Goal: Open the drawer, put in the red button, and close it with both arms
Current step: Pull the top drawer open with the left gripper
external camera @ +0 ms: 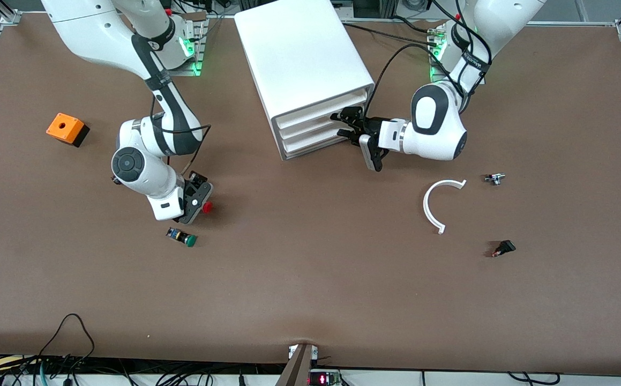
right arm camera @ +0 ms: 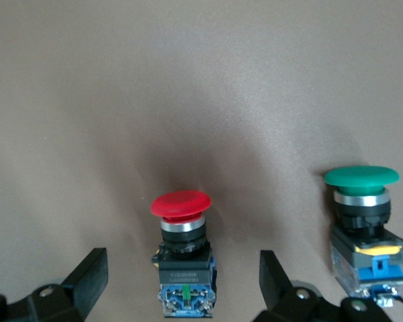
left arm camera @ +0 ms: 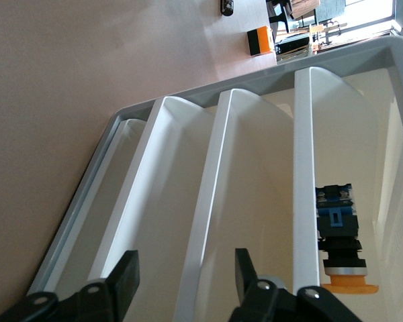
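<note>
Early stage. Drawers in the cabinet [external camera: 302, 64] all looked shut, though the angle left some doubt. My left gripper [external camera: 354, 126] sat at the drawer [external camera: 318, 113] fronts, jaws spread around a front edge, gripping nothing. My right gripper [right arm camera: 178, 282] hung low over the red button [right arm camera: 181, 251], jaws wide either side, not closed on it; button lay on the table [external camera: 310, 279]. Opening, placing, closing all remained. Green button [external camera: 182, 237] lay just beside: crowding risk. Orange box [external camera: 66, 129], white curved strip [external camera: 439, 203] well clear.

red button [right arm camera: 180, 204] lies on its side on the table; white drawer [external camera: 318, 116] sits shut in its cabinet.
</note>
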Controlling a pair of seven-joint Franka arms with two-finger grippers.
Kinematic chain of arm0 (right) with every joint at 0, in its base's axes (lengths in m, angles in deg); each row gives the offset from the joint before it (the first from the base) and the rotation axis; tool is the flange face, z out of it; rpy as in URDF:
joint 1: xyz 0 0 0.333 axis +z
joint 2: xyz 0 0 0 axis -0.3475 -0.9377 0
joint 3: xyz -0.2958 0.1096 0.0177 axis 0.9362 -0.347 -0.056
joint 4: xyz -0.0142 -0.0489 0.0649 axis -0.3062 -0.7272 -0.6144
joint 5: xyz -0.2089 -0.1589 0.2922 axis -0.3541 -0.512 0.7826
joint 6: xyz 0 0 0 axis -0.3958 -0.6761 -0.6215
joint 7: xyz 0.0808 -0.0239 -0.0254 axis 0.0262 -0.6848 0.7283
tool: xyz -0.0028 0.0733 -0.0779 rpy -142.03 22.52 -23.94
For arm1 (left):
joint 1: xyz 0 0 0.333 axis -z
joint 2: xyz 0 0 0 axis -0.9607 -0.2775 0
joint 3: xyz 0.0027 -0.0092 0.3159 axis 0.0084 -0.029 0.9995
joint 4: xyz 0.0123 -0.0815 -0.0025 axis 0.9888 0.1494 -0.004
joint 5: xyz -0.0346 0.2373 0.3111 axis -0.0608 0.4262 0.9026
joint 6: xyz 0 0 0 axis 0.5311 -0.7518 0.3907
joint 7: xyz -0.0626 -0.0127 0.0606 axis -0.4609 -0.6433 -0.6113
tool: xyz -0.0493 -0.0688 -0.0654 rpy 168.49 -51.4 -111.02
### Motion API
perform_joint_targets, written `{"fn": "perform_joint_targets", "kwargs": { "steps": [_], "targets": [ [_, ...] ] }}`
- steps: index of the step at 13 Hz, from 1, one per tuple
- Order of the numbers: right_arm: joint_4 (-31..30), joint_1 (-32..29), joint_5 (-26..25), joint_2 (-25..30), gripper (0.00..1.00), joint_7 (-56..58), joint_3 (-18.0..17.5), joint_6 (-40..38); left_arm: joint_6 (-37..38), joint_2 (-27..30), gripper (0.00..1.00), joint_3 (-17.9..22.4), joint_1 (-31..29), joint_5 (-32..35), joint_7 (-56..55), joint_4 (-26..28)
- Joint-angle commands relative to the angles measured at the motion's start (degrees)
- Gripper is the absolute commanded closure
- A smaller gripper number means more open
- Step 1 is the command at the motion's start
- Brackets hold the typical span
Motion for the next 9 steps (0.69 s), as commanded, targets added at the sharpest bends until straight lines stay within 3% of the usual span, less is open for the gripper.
{"fn": "perform_joint_targets", "kwargs": {
  "steps": [1, 2, 9],
  "targets": [
    [-0.27, -0.06, 1.25, -0.33, 0.0, 3.06, 0.34, 1.66, -0.85, 0.47, 0.9, -0.41, 0.99, -1.63, 1.57, 1.21],
    [-0.27, -0.06, 1.25, -0.51, 0.0, 3.06, 0.43, 1.75, -0.85, 0.12, 1.0, -0.41, 0.99, -1.63, 1.57, 1.21],
    [-0.45, -0.42, 1.25, -1.92, 0.0, 3.06, 0.51, 2.98, -0.5, -0.06, 1.0, -0.41, 0.38, -1.2, 1.75, 0.77]
  ]
}}
